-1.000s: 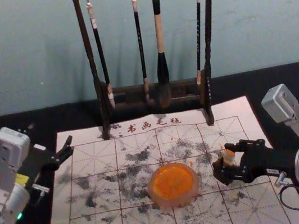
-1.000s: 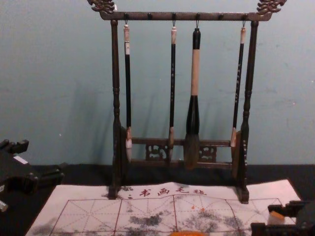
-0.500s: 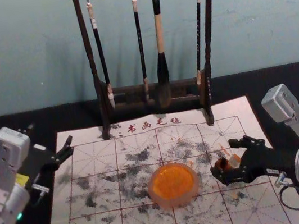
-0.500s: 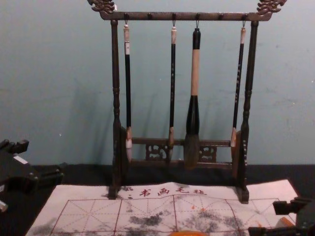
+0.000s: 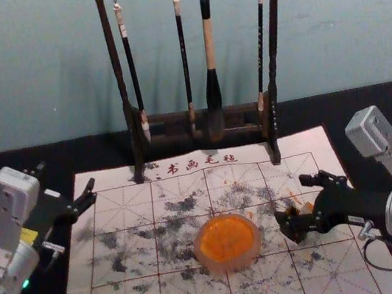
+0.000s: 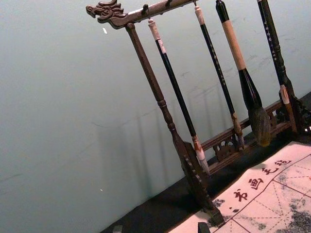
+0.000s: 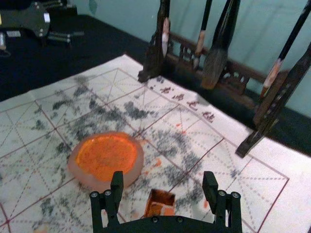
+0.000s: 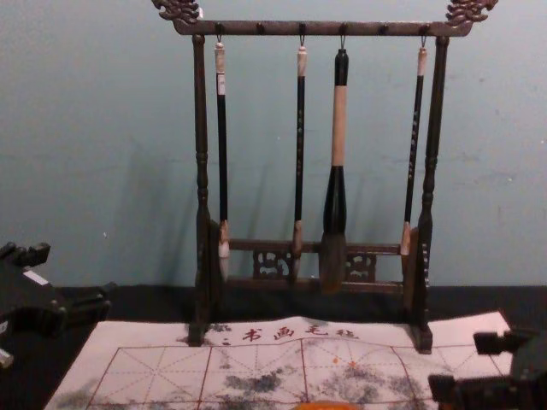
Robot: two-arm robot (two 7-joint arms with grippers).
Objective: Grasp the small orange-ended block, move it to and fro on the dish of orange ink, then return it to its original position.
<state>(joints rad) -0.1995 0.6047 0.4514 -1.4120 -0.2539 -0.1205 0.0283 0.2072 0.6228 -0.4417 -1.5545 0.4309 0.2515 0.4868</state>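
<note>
Head view: the right claw (image 5: 292,199) reaches leftward near the dish (image 5: 227,239), fingers apart; the left claw (image 5: 66,175) is parked at left, also spread. Right wrist view: the block (image 7: 159,204) is between the fingers, reddish-brown face outward, its near part hidden by the claw's base, long axis unclear.

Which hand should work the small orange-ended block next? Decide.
Right, I'd say: the right hand is open at the block, while the left hand is across the white gridded mat.
</note>
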